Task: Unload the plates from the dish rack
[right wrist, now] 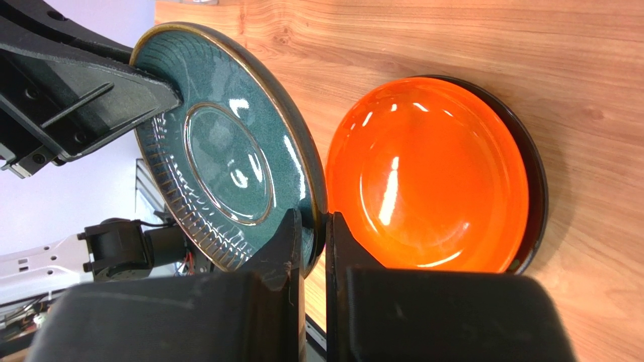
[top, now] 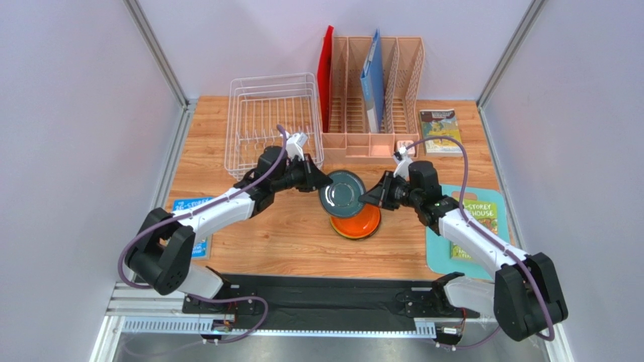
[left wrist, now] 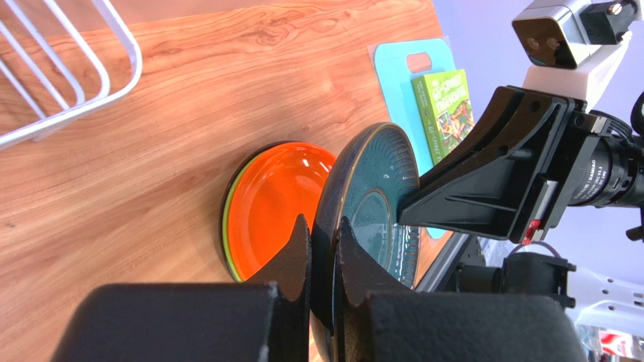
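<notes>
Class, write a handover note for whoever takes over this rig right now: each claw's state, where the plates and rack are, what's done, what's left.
Left claw: shut on the teal plate at its rim.
Right claw: shut on the same plate's opposite rim.
Teal plate: held tilted between the arms.
Just below it: orange plate on lime green plate on a dark plate.
Dish rack: no plates visible inside.
Left: probably one claw releases, then the teal plate goes on top.
</notes>
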